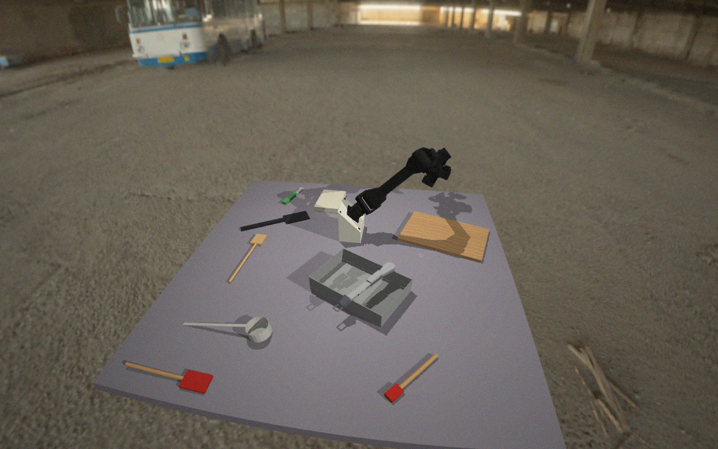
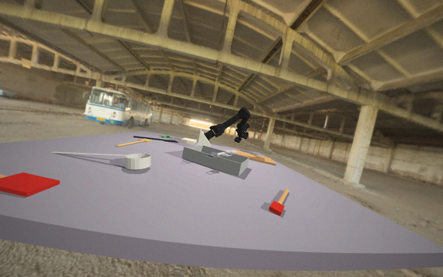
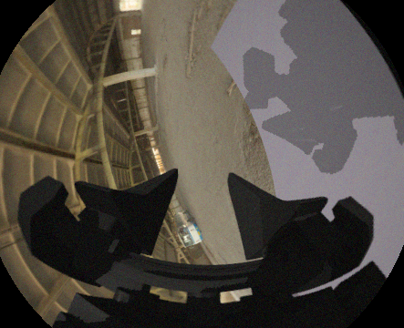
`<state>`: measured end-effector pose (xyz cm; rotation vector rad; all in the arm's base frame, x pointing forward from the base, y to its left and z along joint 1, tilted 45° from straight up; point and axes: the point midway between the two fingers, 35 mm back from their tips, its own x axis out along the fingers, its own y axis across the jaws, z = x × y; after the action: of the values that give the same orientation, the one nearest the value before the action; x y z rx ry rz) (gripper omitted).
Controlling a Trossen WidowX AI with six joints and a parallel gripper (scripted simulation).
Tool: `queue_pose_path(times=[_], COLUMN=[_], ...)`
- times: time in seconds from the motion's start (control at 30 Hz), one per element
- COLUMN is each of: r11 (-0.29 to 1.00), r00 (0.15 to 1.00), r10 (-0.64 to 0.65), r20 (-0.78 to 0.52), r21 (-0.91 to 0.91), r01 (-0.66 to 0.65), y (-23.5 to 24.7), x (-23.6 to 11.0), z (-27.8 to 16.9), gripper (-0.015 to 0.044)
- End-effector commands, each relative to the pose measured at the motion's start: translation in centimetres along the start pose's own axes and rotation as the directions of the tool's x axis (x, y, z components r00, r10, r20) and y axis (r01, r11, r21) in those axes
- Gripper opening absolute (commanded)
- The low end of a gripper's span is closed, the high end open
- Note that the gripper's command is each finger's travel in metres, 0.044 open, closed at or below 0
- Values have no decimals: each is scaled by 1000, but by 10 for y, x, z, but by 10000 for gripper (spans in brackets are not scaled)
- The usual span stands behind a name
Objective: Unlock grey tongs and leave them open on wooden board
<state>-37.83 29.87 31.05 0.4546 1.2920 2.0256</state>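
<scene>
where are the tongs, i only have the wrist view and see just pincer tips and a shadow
Observer: The grey tongs lie across the roasting tin, mid-table.
Operator: is the pincer near them
Observer: No, the pincer hangs high, above the table's far edge, near the wooden board.
Operator: holding anything
Observer: Nothing; its fingers are apart with only background between them.

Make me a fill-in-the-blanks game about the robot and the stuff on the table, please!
1. The grey tongs rest across the roasting ____.
2. The gripper holds ____ between its fingers.
3. The wooden board has no ____ on it yet.
4. Both square-headed spatulas at the table's near edge have ____ heads.

Missing words: tin; nothing; tongs; red
</scene>
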Motion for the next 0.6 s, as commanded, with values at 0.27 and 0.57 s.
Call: queue_pose_path(times=[0.27,0.57], r11=[925,778], r00=[968,899], r10=[-92,-172], r20=[235,404], r21=[-338,-504], r01=[171,375], y=[-30,-55], x=[-32,-79], z=[137,225], gripper=[260,260])
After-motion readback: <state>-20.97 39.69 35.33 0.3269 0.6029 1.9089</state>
